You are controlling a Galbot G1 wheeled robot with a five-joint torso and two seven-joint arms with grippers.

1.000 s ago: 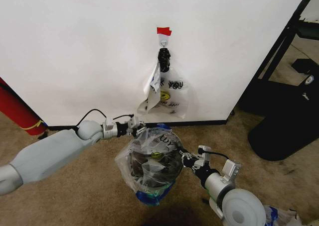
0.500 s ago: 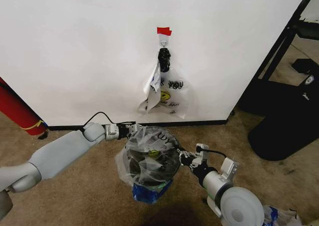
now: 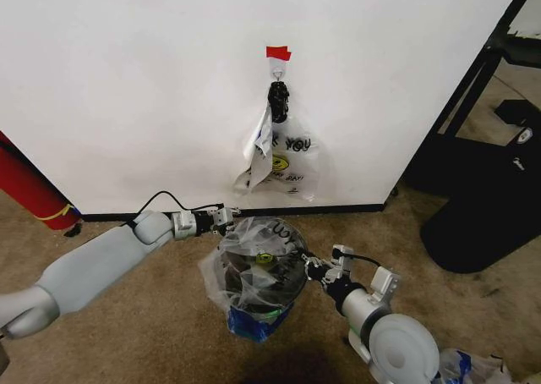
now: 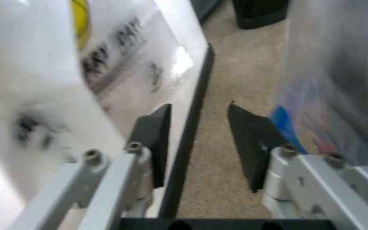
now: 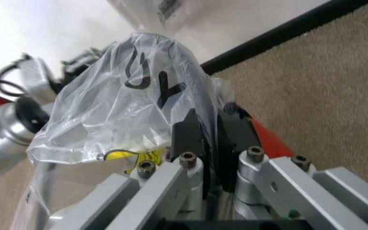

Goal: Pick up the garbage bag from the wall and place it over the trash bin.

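The garbage bag point(image 3: 254, 261), see-through with blue patches and a yellow smiley, is draped over the black mesh trash bin point(image 3: 254, 282) on the carpet below the wall point(image 3: 127, 79). My right gripper point(image 3: 306, 267) is at the bag's right side. In the right wrist view this gripper point(image 5: 208, 120) is shut on a fold of the garbage bag point(image 5: 126, 110). My left gripper point(image 3: 226, 218) is at the bag's upper left, by the baseboard. In the left wrist view it point(image 4: 197, 112) is open with nothing between its fingers, and the garbage bag point(image 4: 337, 81) lies beside it.
A "THANK YOU" smiley bag point(image 3: 292, 160) hangs from the hook under red tape point(image 3: 278, 53). A red cylinder point(image 3: 30, 189) leans at the left. A big black rounded object point(image 3: 490, 206) and a black frame point(image 3: 482, 71) stand at the right. Open carpet lies in front.
The bag has sunk lower over the bin. My left gripper has drawn slightly left, off the plastic. The right gripper has shifted a little down and left with the bag.
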